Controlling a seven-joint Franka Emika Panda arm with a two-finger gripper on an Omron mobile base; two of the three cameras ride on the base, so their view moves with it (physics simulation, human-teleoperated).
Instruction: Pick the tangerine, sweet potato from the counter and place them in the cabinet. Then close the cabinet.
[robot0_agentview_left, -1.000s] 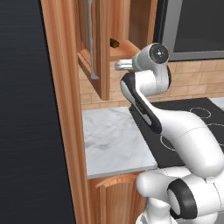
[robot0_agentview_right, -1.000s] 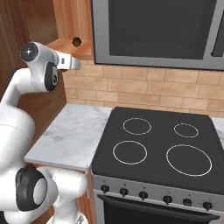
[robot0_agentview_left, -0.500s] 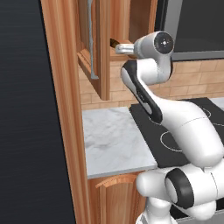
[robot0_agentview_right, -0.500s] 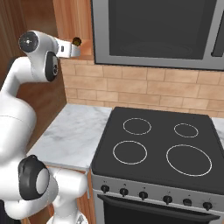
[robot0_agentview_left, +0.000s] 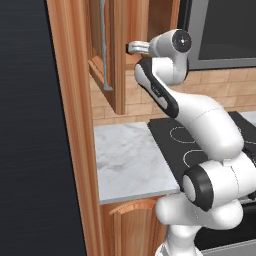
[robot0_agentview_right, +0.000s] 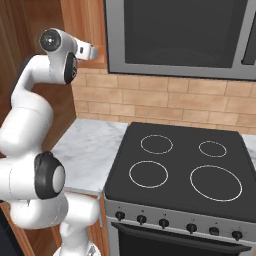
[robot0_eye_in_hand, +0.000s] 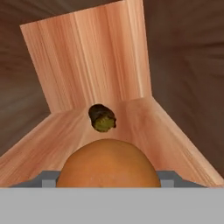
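In the hand view the tangerine (robot0_eye_in_hand: 107, 168) bulges large and orange right at my gripper (robot0_eye_in_hand: 108, 180), which is shut on it, its tips peeking out at either side. Further in, the sweet potato (robot0_eye_in_hand: 102, 118) lies on the shelf of the cabinet (robot0_eye_in_hand: 144, 127), a dark lump near the back wall. From the left base view my hand (robot0_agentview_left: 132, 47) reaches into the cabinet past its open door (robot0_agentview_left: 106, 47). My wrist (robot0_agentview_right: 89, 51) also points into the cabinet (robot0_agentview_right: 75, 15) in the right base view. The counter (robot0_agentview_left: 130, 160) lies bare below.
The black stovetop (robot0_agentview_right: 180, 165) sits right of the marble counter (robot0_agentview_right: 90, 150), under a microwave (robot0_agentview_right: 180, 30). A tall wooden panel (robot0_agentview_left: 70, 125) stands at the left, and the open cabinet door hangs close to my forearm.
My arm has risen and pushed the hand leftward into the cabinet opening. The sweet potato, seen in the base views before, is now covered by the hand.
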